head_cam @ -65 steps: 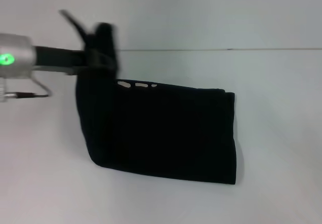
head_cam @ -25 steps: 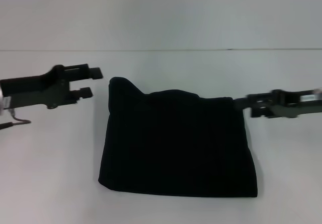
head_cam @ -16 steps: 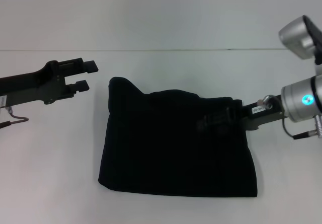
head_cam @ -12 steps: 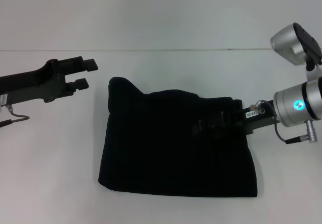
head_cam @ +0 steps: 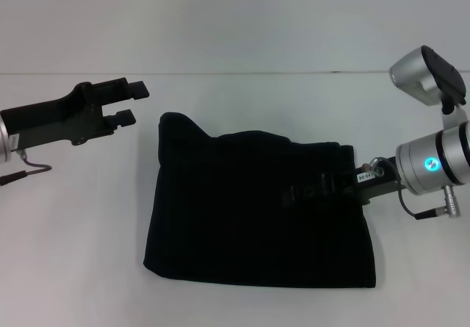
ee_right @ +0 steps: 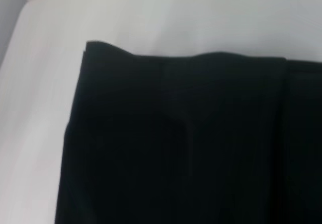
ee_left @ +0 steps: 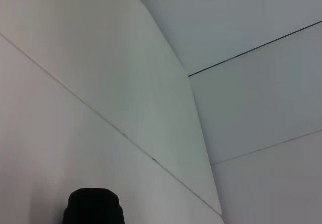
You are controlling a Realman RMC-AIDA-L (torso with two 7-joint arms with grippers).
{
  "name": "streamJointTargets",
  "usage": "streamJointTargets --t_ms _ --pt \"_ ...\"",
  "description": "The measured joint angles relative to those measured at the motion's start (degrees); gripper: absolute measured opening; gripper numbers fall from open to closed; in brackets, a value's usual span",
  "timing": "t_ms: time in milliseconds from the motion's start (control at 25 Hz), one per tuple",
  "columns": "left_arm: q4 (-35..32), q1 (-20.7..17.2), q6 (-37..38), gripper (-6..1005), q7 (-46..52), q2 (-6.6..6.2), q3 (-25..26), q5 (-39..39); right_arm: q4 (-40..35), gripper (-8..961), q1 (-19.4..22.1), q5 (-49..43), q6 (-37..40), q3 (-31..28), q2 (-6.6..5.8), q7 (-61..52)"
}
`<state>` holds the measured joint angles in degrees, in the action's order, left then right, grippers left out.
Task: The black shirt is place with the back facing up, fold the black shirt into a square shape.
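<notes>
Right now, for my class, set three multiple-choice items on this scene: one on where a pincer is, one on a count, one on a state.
1. Where is the right pincer?
A. over the black shirt's right part
B. beside the shirt's left edge
C. off the table

2. How many pincers does the head view show?
A. one
B. two
C. three

3. How does the black shirt lie?
A. spread out with sleeves showing
B. hanging in the air
C. folded into a rough rectangle on the white table

Key: 1 A, the right arm reaches in over the cloth's right edge. 2 B, the left pincer hovers open beyond the shirt's left corner, the right over the shirt. 3 C, no sleeves show and one far corner peaks up.
</notes>
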<state>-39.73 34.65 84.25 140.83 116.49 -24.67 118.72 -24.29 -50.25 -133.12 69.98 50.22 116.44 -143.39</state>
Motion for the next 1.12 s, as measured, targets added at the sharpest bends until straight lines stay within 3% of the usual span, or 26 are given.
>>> streamJointTargets --t_ms 160,560,1120 --pt "0.0 0.0 -0.4 713 0.0 0.28 0.1 0.0 0.0 738 0.5 0.2 -0.1 0.0 -0.27 0.0" --pt "0.3 0.0 -0.8 711 -0.6 0.67 0.1 -0.5 -0.3 699 0.0 0.6 -2.1 -0.2 2.24 0.6" --pt "1.3 -0.1 -1.0 708 -1.3 0.65 0.2 -2.3 -0.5 644 0.9 2.7 -1.9 0.0 1.87 0.2"
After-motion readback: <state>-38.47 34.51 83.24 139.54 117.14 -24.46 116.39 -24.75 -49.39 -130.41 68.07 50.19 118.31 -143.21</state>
